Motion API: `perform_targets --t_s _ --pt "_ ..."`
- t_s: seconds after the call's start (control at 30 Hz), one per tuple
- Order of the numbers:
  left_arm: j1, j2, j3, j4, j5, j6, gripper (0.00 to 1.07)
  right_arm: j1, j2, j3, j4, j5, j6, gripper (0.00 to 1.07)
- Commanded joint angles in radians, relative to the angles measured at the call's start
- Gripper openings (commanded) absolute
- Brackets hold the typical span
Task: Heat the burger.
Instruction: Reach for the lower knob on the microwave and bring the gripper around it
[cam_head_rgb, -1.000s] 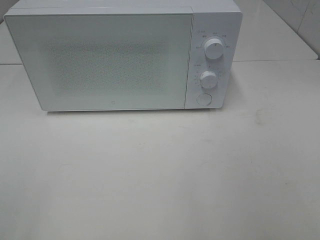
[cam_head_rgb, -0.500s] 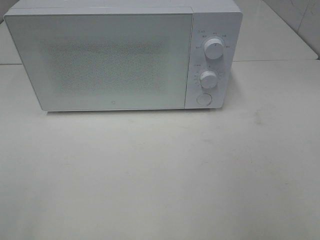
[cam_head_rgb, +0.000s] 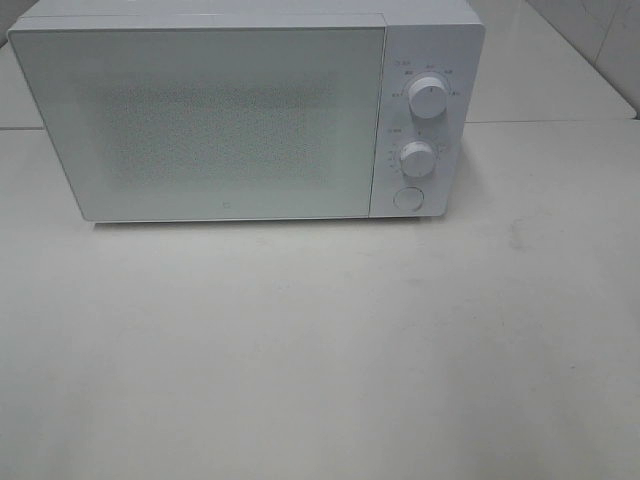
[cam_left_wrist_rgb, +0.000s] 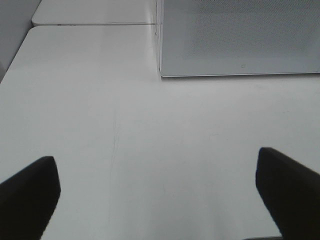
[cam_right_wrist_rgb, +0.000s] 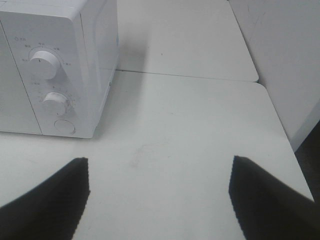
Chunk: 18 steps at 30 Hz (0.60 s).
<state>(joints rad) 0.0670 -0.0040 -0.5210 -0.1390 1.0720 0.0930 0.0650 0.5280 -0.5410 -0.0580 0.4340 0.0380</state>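
Observation:
The burger is out of view in every frame. A white microwave (cam_head_rgb: 200, 120) stands at the back of the table with its door shut; the mesh window shows nothing of the inside. Neither arm appears in the exterior high view. In the left wrist view my left gripper (cam_left_wrist_rgb: 156, 167) is open over bare table, in front of the lower left corner of the microwave (cam_left_wrist_rgb: 240, 35). My right gripper (cam_right_wrist_rgb: 160, 167) is open too, over the table to the right of the microwave's control panel (cam_right_wrist_rgb: 50, 90). Nothing lies between either pair of fingers.
The control panel carries an upper knob (cam_head_rgb: 427, 98), a lower knob (cam_head_rgb: 417, 158) and a round button (cam_head_rgb: 407, 197). The white table (cam_head_rgb: 320, 350) runs out in front. A table seam (cam_right_wrist_rgb: 190, 76) and the table's right edge (cam_right_wrist_rgb: 280, 125) lie near the right gripper.

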Motion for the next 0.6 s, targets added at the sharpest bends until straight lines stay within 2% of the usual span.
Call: perform_targets --t_s 0.03,0.4,0.5,0.6 --pt "0.002 -0.018 0.004 -0.011 0.003 -0.005 1.01 -0.003 0.071 0.003 -0.008 -0.068 -0.001 0.75" --pt "0.002 -0.018 0.004 -0.011 0.003 -0.005 1.01 -0.003 0.281 0.003 0.038 -0.295 -0.001 0.75" --pt "0.002 -0.018 0.004 -0.011 0.003 -0.005 1.01 -0.003 0.338 0.041 0.035 -0.44 -0.001 0.75" --pt "0.002 -0.018 0.004 -0.011 0.003 -0.005 1.01 -0.003 0.344 0.058 0.035 -0.473 -0.001 0.75"
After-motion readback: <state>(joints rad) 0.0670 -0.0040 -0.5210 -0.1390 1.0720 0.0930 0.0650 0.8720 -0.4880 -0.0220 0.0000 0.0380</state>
